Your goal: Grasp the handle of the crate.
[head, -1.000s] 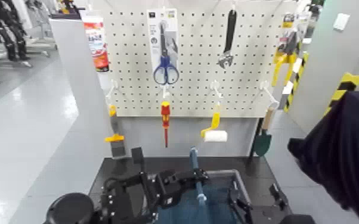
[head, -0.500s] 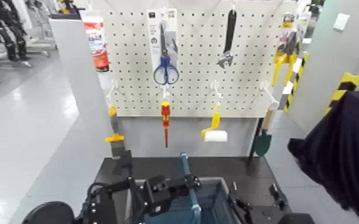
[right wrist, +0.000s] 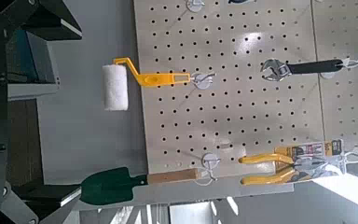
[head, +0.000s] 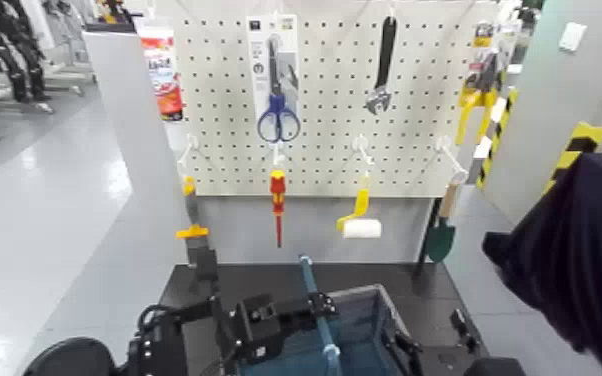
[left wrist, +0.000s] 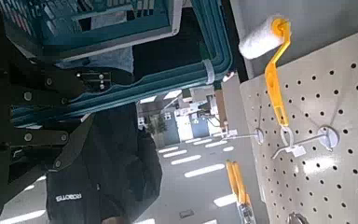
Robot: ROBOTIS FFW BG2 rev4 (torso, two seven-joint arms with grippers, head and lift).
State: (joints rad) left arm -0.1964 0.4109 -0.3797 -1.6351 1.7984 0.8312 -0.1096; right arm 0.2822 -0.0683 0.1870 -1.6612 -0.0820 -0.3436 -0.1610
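Already, left gripper sits shut on crate handle, crate below; grasp looks made. Right gripper waits beside crate, open and empty.

Crate: rectangular basket with a grey rim and blue-grey interior; the wrist view from the left arm shows slatted, open-work sides in teal.
Crate place: hanging from the left gripper above the dark tabletop, at its near part, partly cut off by the head view's lower edge.
Crate pose: opening upward, its far rim running slightly askew to the table's far edge.
Handle: slim blue bar with rounded bends and a pale band.
Handle pose: raised, crossing above the crate's opening in the head view.
Handle state: gripped partway along the bar.
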